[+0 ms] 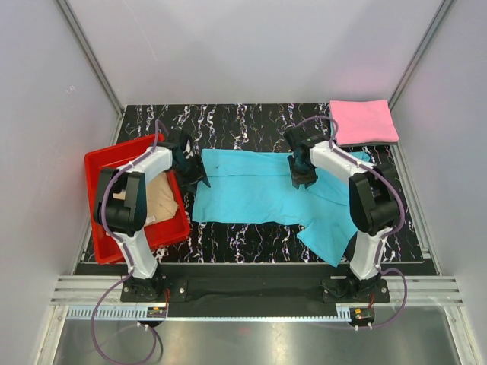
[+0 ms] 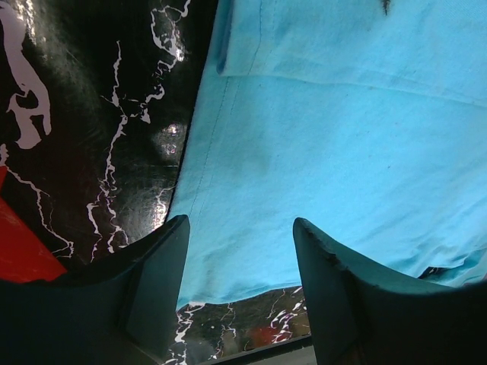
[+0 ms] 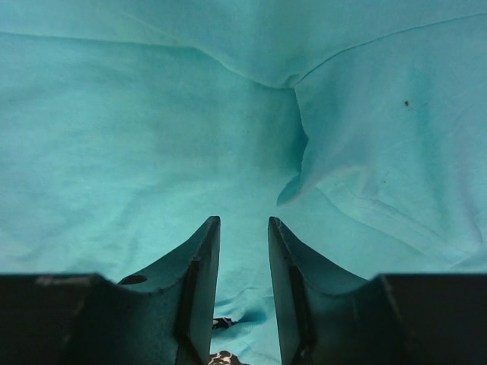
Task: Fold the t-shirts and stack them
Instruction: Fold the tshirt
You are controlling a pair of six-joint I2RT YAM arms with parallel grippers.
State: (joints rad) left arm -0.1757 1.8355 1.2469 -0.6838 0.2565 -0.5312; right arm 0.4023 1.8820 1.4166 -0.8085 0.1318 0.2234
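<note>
The turquoise-blue t-shirt (image 1: 251,190) lies spread across the middle of the black marbled table, with one part hanging toward the front right. My left gripper (image 1: 196,176) is open, low over the shirt's left edge. In the left wrist view (image 2: 240,224) the cloth (image 2: 342,137) lies flat between the jaws, not gripped. My right gripper (image 1: 303,181) is over the shirt's upper right part, its jaws a narrow gap apart (image 3: 243,220) above wrinkled cloth (image 3: 152,137). The pink t-shirt (image 1: 364,122) lies folded at the back right. The tan-beige t-shirt (image 1: 156,201) lies in the red tray (image 1: 103,160).
The red tray sits at the table's left side, beside the left arm. White walls with metal rails close in the table at the back and both sides. Bare marble (image 1: 251,125) shows behind the turquoise shirt.
</note>
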